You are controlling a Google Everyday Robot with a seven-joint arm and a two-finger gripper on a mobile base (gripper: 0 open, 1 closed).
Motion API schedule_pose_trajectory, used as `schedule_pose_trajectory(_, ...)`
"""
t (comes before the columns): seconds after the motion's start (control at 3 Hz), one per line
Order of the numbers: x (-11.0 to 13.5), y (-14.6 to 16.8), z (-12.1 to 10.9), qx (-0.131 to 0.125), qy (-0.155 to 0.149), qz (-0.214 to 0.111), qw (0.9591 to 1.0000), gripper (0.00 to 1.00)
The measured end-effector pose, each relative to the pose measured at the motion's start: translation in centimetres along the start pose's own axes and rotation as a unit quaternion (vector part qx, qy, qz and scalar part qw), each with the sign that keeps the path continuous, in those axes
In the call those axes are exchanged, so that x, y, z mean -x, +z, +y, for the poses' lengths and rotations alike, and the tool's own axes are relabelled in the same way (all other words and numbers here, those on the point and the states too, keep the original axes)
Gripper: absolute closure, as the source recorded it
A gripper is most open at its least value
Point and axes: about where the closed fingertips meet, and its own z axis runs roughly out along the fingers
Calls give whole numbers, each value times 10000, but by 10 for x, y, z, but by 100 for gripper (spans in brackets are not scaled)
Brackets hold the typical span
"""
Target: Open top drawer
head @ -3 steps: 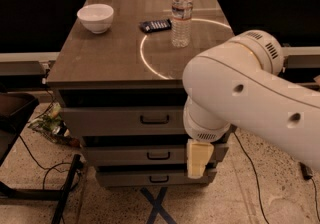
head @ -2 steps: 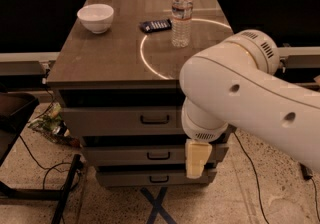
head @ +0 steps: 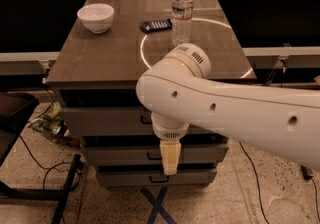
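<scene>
The top drawer (head: 100, 120) is the tallest grey front just under the tabletop, and it stands closed. Its small black handle (head: 145, 119) shows only at its left end, as my white arm (head: 225, 113) covers the rest. My gripper (head: 170, 160) hangs cream-coloured and pointing down from the wrist. It sits below the top drawer's handle, in front of the middle drawer (head: 120, 154), and holds nothing that I can see.
A bottom drawer (head: 125, 178) sits under the middle one. On the tabletop (head: 100, 58) stand a white bowl (head: 95, 17), a water bottle (head: 182, 10) and a black flat object (head: 156, 25). A black frame (head: 15, 113) and cables lie at the left.
My arm has swung left across the drawer fronts, and the gripper has shifted left to hang nearer the handles. The drawers have not moved.
</scene>
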Motion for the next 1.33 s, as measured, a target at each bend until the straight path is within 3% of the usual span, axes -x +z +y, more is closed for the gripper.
schedule_pose_trajectory(0.33,20,25,-6,109,-205,63,9997,0)
schedule_pose_trajectory(1.0,42,70,-11,429,-263,42,9987,0)
schedule_pose_trajectory(1.33,51,92,-11,603,-289,169,9976,19)
